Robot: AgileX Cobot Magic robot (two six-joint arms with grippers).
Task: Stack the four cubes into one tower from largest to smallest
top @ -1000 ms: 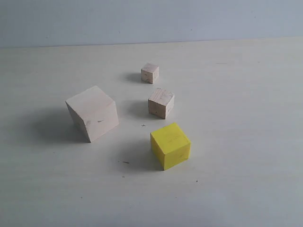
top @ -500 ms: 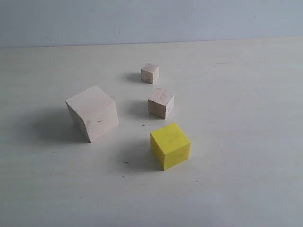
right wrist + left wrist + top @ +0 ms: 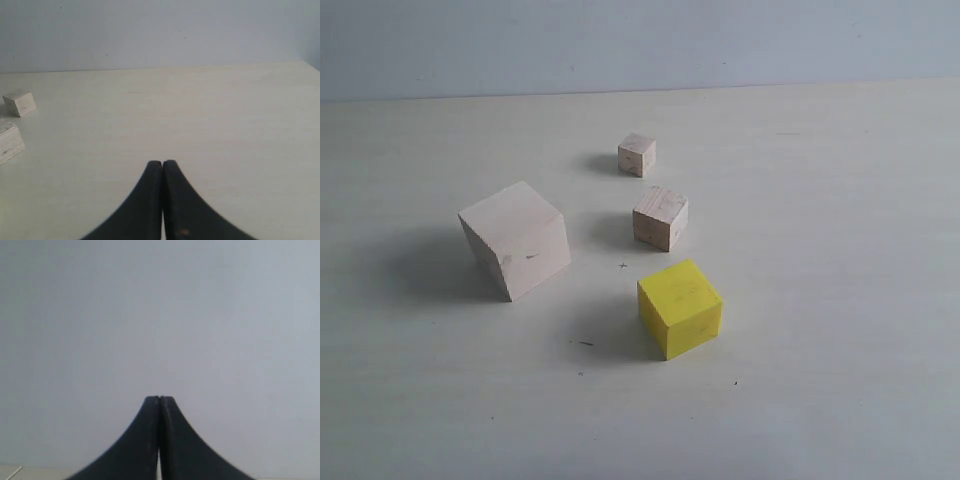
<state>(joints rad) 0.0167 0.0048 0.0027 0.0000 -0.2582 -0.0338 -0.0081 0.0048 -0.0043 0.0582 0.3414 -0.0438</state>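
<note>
Nothing stacked: big cube (image 3: 515, 240), yellow cube (image 3: 680, 308), mid cube (image 3: 660, 217) and small cube (image 3: 636, 154) sit apart on the desk (image 3: 820, 250). Left claw (image 3: 159, 399) and right claw (image 3: 162, 162) are pressed together, empty. Wood is likely rigid and light. Pinch opposite flat faces; the cubes sit skewed.

Illumination is even, diffuse and moderately bright. The large cube (image 3: 515, 240) and yellow cube (image 3: 680, 308) cast soft shadows toward the left edge of the worktop (image 3: 840, 300). Exterior focus is slightly soft.
</note>
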